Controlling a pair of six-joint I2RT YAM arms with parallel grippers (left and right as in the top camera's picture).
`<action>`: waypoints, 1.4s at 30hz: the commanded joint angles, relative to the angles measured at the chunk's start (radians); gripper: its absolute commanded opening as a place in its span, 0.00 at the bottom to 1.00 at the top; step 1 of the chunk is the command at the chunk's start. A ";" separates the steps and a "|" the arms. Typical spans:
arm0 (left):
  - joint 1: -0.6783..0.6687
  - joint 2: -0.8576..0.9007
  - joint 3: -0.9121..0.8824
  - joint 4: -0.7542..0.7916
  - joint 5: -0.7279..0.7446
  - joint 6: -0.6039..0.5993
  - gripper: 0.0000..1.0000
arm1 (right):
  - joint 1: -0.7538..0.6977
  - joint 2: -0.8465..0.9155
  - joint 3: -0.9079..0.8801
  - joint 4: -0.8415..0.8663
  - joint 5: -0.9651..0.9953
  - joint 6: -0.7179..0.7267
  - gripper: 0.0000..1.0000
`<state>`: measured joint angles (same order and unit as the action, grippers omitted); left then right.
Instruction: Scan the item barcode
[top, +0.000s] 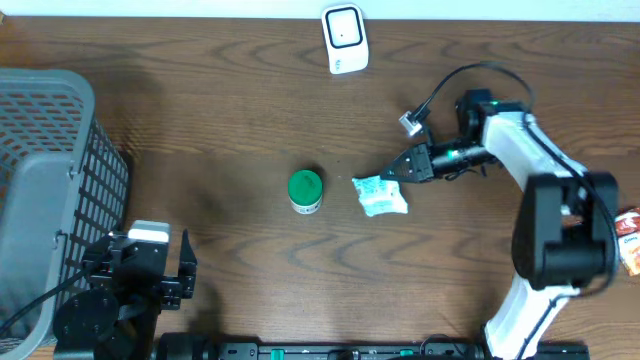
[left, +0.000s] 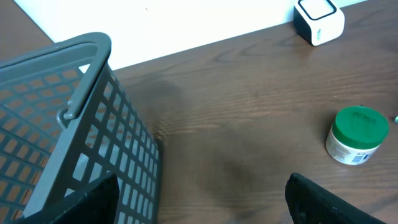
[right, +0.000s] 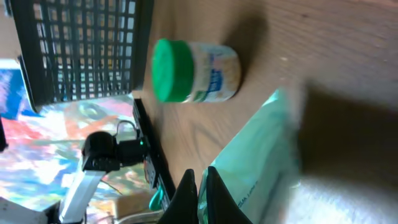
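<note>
A pale green and white packet (top: 382, 195) hangs above the wood table right of centre. My right gripper (top: 388, 176) is shut, its thin black fingertips (right: 214, 190) pinching the packet's (right: 273, 168) upper edge. A small jar with a green lid (top: 305, 190) stands just left of the packet, and lies sideways in the right wrist view as the jar (right: 196, 71). The white barcode scanner (top: 345, 38) stands at the table's far edge. My left gripper (top: 150, 265) rests at the front left, open and empty, with the jar (left: 357, 134) ahead to its right.
A grey mesh basket (top: 50, 180) fills the left side, close beside the left gripper (left: 202, 186). A small red-and-white packet (top: 628, 240) lies at the right edge. The right arm's cable (top: 440, 95) loops over the table behind the gripper.
</note>
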<state>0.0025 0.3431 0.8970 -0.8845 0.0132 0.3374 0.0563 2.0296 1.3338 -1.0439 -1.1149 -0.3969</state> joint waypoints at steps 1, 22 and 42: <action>-0.004 -0.006 0.002 0.002 -0.002 0.002 0.86 | -0.011 0.057 -0.006 0.025 -0.006 0.008 0.02; -0.004 -0.006 0.002 0.002 -0.002 0.002 0.86 | 0.031 0.063 -0.051 0.029 0.558 0.269 0.99; -0.004 -0.006 0.002 0.002 -0.002 0.002 0.86 | 0.131 0.065 -0.381 0.296 0.800 0.389 0.99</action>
<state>0.0025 0.3431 0.8970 -0.8848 0.0132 0.3374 0.1635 1.9347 1.1080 -0.7288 -0.6659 -0.0219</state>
